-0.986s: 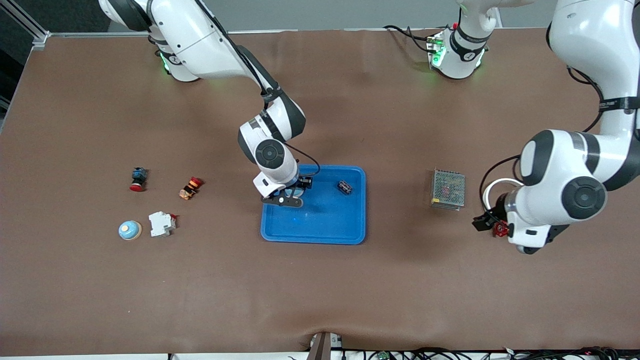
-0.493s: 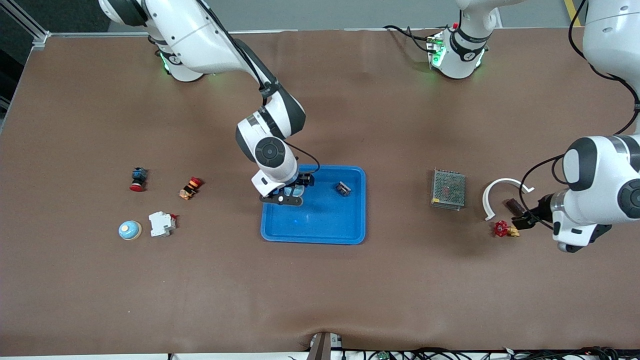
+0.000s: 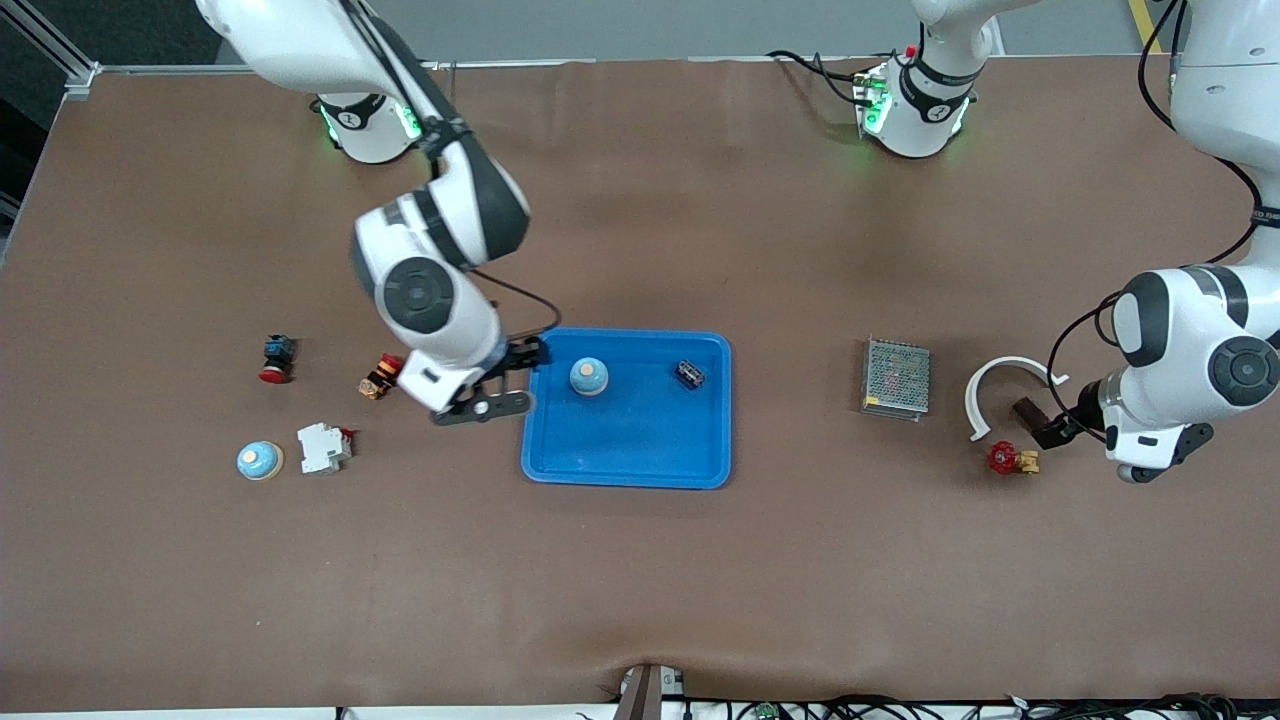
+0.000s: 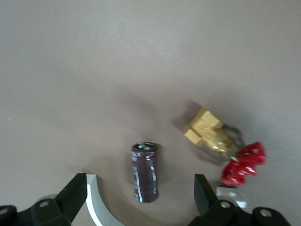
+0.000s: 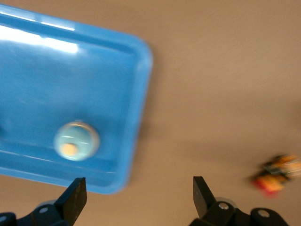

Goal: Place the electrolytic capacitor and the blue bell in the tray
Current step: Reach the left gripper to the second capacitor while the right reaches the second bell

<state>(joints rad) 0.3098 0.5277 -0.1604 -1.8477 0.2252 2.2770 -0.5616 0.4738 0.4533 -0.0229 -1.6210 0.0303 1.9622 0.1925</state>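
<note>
Brown table (image 3: 700, 580) (grey wall above), blue bell (image 3: 589, 376) in tray (image 3: 640, 468); right gripper (image 3: 487, 390) and left gripper (image 3: 1050, 425) seemingly spread

You're looking at a matt brown table (image 3: 700, 580), smooth w/ slight wrinkles, cloth- or paper-like cover. The tray (image 3: 640, 450) is showing as glossy blue plastic, catching bright glare along its rim in the right wrist view (image 5: 136, 94). The blue bell (image 3: 589, 376) in it is looking smooth, semi-gloss. The capacitor (image 4: 145, 172) is wearing a shiny dark sleeve w/ a metal end. The valve (image 4: 221, 141) beside it is showing a shiny brass body and a glossy red handle. The mesh box (image 3: 896, 378) is reading as perforated metal. The white arc (image 3: 1000, 385) is looking like smooth plastic.
</note>
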